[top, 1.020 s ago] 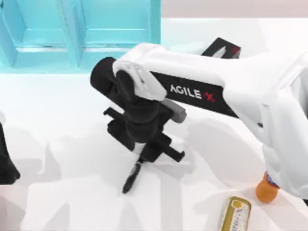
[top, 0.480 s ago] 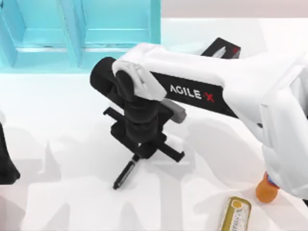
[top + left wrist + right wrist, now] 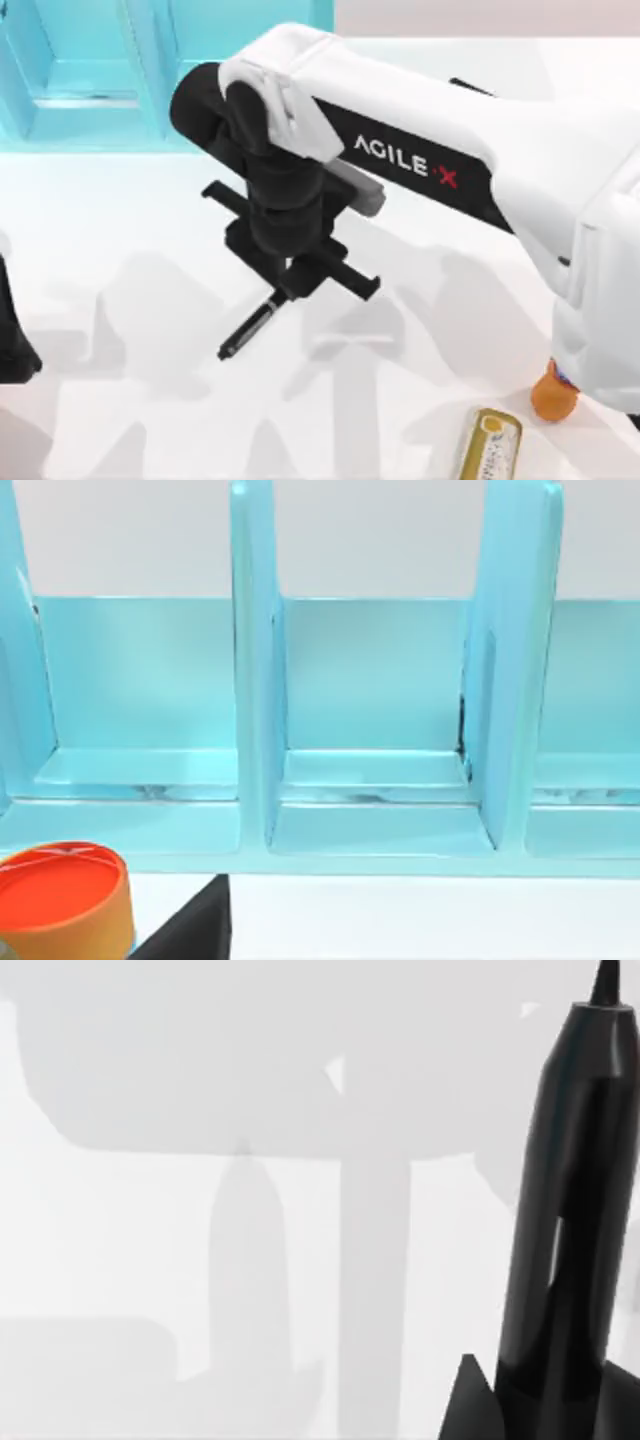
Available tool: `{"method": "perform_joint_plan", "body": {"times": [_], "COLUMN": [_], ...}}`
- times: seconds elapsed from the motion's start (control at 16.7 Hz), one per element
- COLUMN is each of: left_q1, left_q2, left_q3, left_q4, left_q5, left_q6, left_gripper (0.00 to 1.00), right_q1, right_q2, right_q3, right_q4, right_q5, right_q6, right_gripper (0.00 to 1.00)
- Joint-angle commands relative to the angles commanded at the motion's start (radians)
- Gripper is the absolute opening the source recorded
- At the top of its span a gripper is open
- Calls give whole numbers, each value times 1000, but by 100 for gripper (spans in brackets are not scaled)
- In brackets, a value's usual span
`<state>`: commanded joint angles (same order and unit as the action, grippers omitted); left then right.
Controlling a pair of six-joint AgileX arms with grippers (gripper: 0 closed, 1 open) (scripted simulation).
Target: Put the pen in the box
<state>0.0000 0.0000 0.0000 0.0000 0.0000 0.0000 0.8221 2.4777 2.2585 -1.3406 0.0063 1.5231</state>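
Right gripper (image 3: 283,298) clamped on pen (image 3: 247,330) at one end, apparently clear of table (image 3: 130,270), near box (image 3: 90,75). Risk: swivel or slip from end-only hold; tip snagging box divider. Left gripper (image 3: 12,345) parked well away from box; finger state indeterminate.

Right arm (image 3: 420,170) outstretched, fingers (image 3: 292,290) clamped.

Plain glossy white tabletop (image 3: 120,230) fills the scene, crossed by soft grey shadows with blocky edges. Light is even and bright, coming from above. Beyond the far edge of the table, a flat pale grey-white wall (image 3: 370,540) shows as the backdrop in the left wrist view and as a pale strip (image 3: 480,18) in the top view.
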Motion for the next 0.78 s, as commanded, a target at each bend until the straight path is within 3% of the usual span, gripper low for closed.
{"method": "perform_joint_plan", "body": {"times": [0.3,0.78], "left_q1": [0,0], "left_q2": [0,0], "left_q3": [0,0], "left_q4": [0,0], "left_q5": [0,0], "left_q6": [0,0], "left_gripper": [100,100], "right_q1": [-1,-66], "right_q2": [1,-17], "right_q3": [176,147], "right_q4": [-186,-185], "right_q5": [0,0], "right_q6": [-4,-26], "right_gripper": [0,0]}}
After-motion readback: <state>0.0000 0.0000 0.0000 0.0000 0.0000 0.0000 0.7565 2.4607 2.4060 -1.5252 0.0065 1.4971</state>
